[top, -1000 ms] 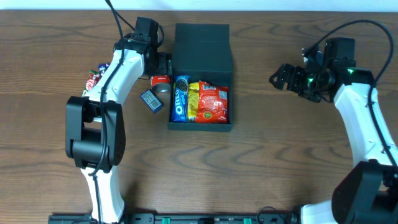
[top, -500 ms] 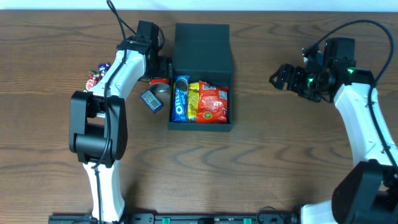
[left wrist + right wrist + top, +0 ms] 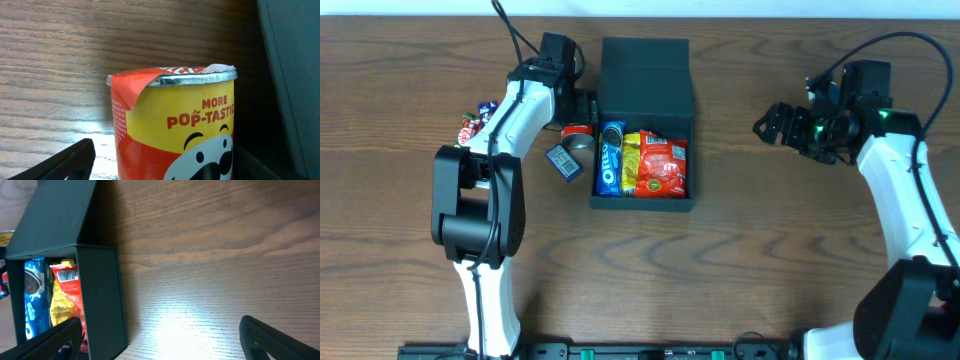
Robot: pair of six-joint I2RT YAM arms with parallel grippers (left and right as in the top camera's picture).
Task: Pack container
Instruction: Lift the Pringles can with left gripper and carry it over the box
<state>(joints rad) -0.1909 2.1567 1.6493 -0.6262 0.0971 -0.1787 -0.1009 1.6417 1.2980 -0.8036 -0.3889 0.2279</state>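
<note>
The container (image 3: 642, 203) is a dark square box at the table's middle, with its flap lid (image 3: 646, 76) open at the back. It holds an Oreo packet (image 3: 610, 157), a yellow packet (image 3: 631, 160) and a red packet (image 3: 663, 165). A red and yellow Pringles can (image 3: 578, 131) lies on its side just left of the box. My left gripper (image 3: 165, 167) is open around the can (image 3: 175, 125), with a gap showing at the left finger. My right gripper (image 3: 770, 125) is open and empty over bare table to the right of the box (image 3: 100, 295).
A small blue packet (image 3: 563, 160) lies left of the box, in front of the can. Several wrapped candies (image 3: 475, 124) lie further left, beside the left arm. The table's far edge runs along the top.
The left arm has lowered slightly and is still moving slowly. The right arm has not moved.
</note>
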